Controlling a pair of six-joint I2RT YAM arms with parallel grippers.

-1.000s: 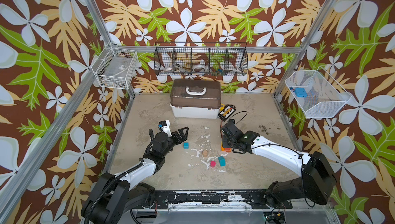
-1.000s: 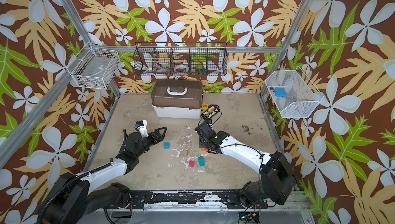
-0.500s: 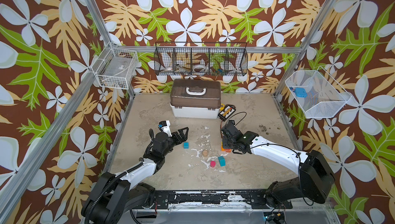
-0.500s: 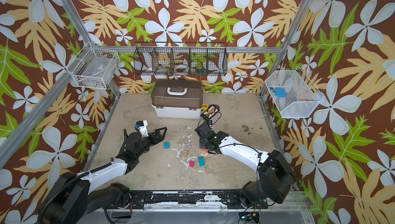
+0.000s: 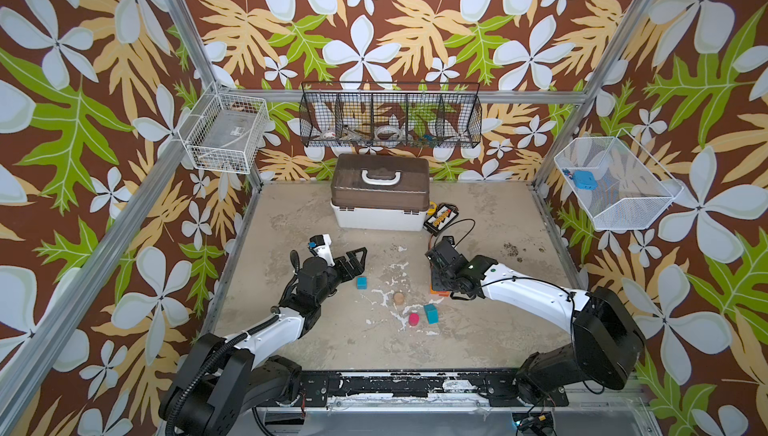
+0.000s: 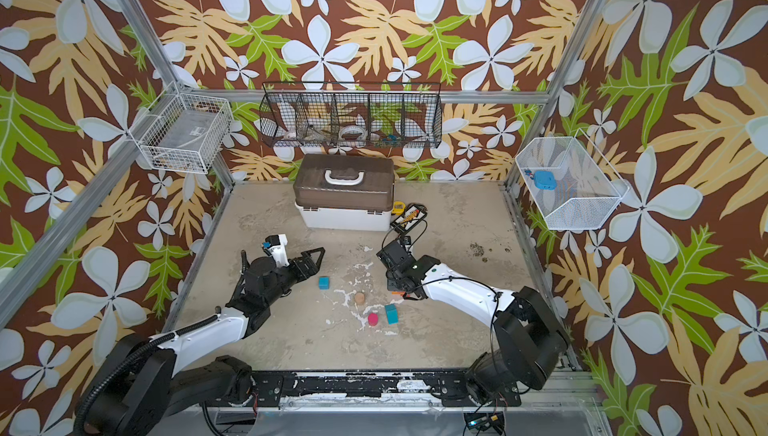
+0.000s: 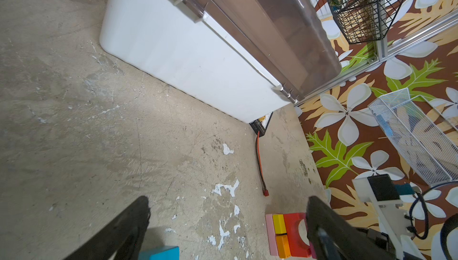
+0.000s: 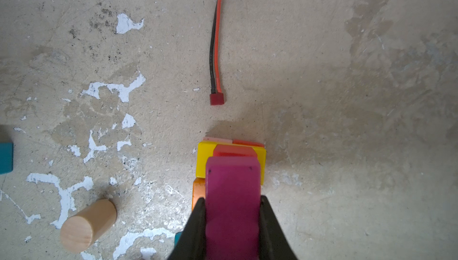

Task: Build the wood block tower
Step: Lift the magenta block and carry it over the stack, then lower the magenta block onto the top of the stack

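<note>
Matt painted magenta block [image 8: 233,196], bare wooden cylinder [image 8: 86,224], rough chipped tabletop [image 8: 322,73]

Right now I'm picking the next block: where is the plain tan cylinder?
In both top views the tan cylinder sits mid-table, between the teal cube and the block stack under the right claw, just behind the pink-red cylinder.

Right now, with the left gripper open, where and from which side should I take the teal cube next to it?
Pinch the teal cube across two opposite flat side faces, bringing the left gripper down from above. The cube sits flat on the table with nothing touching it, so all its sides are free and the parallel faces should seat squarely.
</note>
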